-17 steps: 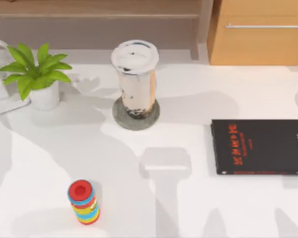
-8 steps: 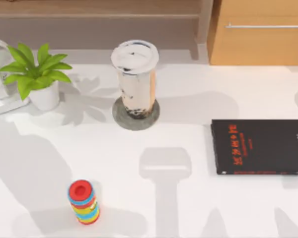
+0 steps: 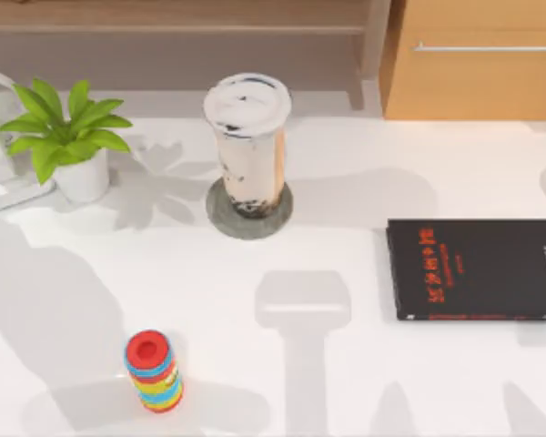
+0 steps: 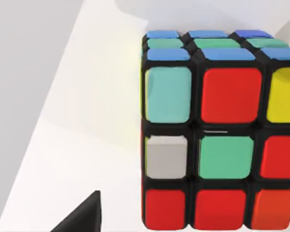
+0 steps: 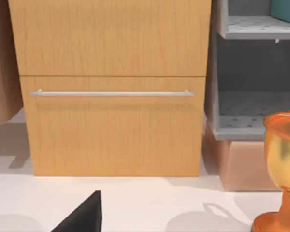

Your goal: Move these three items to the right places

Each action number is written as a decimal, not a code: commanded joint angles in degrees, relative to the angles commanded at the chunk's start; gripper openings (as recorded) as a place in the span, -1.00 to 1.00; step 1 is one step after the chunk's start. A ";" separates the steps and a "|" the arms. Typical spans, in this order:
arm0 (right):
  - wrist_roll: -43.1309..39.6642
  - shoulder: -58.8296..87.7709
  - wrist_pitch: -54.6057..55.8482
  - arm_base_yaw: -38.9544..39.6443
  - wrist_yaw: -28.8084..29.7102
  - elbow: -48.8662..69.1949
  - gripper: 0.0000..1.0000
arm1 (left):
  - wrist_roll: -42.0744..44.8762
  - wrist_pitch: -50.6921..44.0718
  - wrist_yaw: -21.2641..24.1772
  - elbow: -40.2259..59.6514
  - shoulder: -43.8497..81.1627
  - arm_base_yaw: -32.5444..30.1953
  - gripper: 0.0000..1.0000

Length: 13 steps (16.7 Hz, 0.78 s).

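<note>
My left jaws [image 4: 82, 217]: a dark tip shows at the edge of my left wrist view; I cannot tell whether they are spread or pressed together.
Before my left jaws: a colour cube [image 4: 217, 130] sits on a white surface, close up, with red, teal, yellow, grey and green squares on the face toward me and blue and green ones on top.
My right jaws [image 5: 82, 217]: a dark tip shows low in my right wrist view; I cannot tell their state either.
Before my right jaws: a wooden cabinet [image 5: 113, 87] with a long metal handle [image 5: 111, 93], standing at the back of the desk [image 3: 346, 364]; beside it an open grey shelf unit [image 5: 253, 72] and an orange-gold goblet [image 5: 282, 179] standing upright on the white surface.
Tea cup [image 3: 247, 144]: tall, clear, milky brown with a white lid, standing upright on the coaster.
Coaster [image 3: 220, 221]: round, flat, grey, behind the middle of the desk, its rim showing around the cup's base.
Black book [image 3: 478, 269]: flat on the right side of the desk, red lettering near its left edge, well apart from the cup.
Ring stack [image 3: 153, 370]: a small upright tower of coloured rings with a red top, front left of the desk.
Potted plant [image 3: 68, 137]: green leaves in a white pot, back left, near the cup but apart.
</note>
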 joint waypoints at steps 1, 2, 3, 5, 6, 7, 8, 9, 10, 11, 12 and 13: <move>0.00 0.00 0.00 0.00 0.00 0.00 1.00 | 0.00 1.34 0.01 -1.25 0.22 0.05 1.00; 0.00 0.00 0.00 0.00 0.00 0.00 1.00 | 0.04 3.15 0.00 -2.75 0.48 0.06 1.00; 0.00 0.00 0.00 0.00 0.00 0.00 1.00 | 0.08 5.38 0.01 -4.36 0.80 0.09 1.00; 0.00 0.00 0.00 0.00 0.00 0.00 1.00 | 0.16 9.50 0.01 -7.64 1.49 0.17 1.00; 0.00 0.00 0.00 0.00 0.00 0.00 1.00 | 0.19 10.73 0.02 -8.80 1.74 0.20 1.00; 0.00 0.00 0.00 0.00 0.00 0.00 1.00 | 0.21 11.34 0.02 -9.39 1.87 0.21 1.00; 0.00 0.00 0.00 0.00 0.00 0.00 1.00 | 0.21 11.41 0.02 -9.46 1.89 0.21 1.00; 0.00 0.00 0.00 0.00 0.00 0.00 1.00 | 0.21 11.41 0.02 -9.46 1.89 0.21 1.00; 0.00 0.00 0.00 0.00 0.00 0.00 1.00 | 0.21 11.41 0.02 -9.46 1.89 0.21 1.00; 0.00 0.00 0.00 0.00 0.00 0.00 1.00 | 0.21 11.41 0.02 -9.46 1.89 0.21 0.85; 0.00 0.00 0.00 0.00 0.00 0.00 1.00 | 0.21 11.41 0.02 -9.46 1.89 0.21 0.70; 0.00 0.00 0.00 0.00 0.00 0.00 1.00 | 0.21 11.41 0.02 -9.46 1.89 0.21 0.55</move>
